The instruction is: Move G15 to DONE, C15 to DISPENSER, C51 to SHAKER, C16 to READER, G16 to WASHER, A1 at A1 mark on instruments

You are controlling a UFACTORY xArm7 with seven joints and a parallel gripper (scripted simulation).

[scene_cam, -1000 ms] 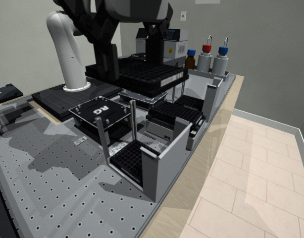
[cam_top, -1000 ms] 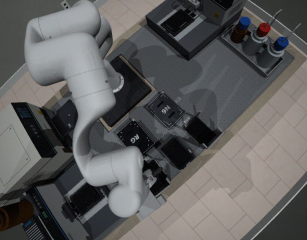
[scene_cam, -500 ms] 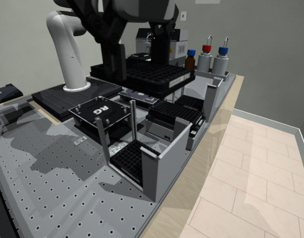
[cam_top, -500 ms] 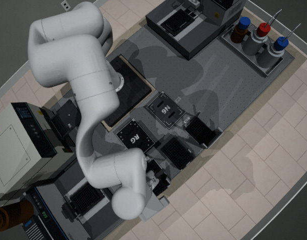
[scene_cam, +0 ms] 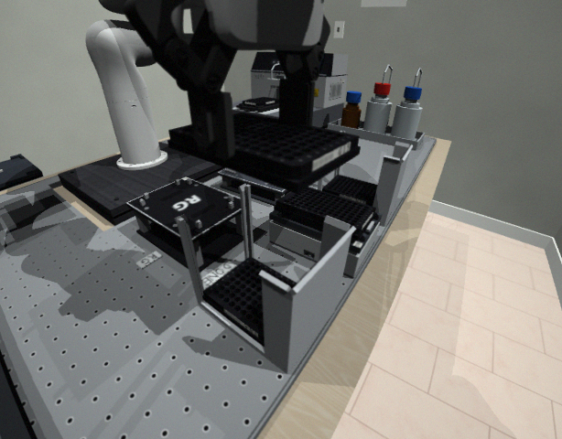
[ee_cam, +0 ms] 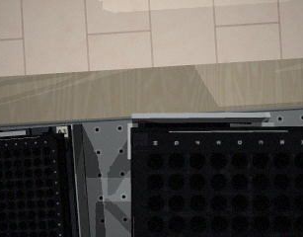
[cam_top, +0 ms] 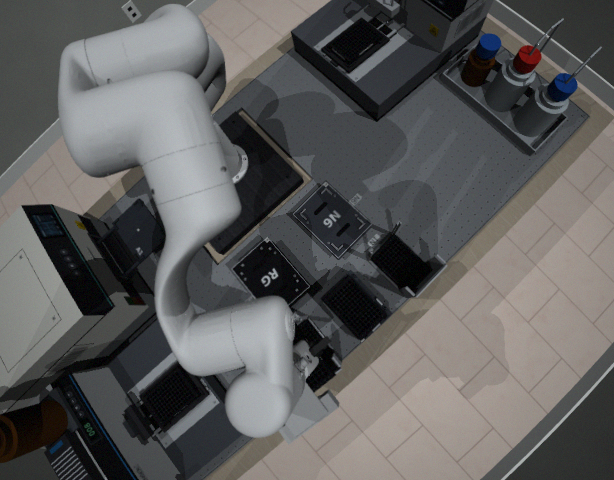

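The tool (scene_cam: 253, 127) pinches a black well plate (scene_cam: 290, 146) by its long sides, held level above the DONE rack (scene_cam: 314, 278), presumably for nesting onto the plate inside.

Black plate (scene_cam: 290, 146), white arm (cam_top: 142, 129), grey holed deck (scene_cam: 106, 358), red/blue caps (cam_top: 526, 57).
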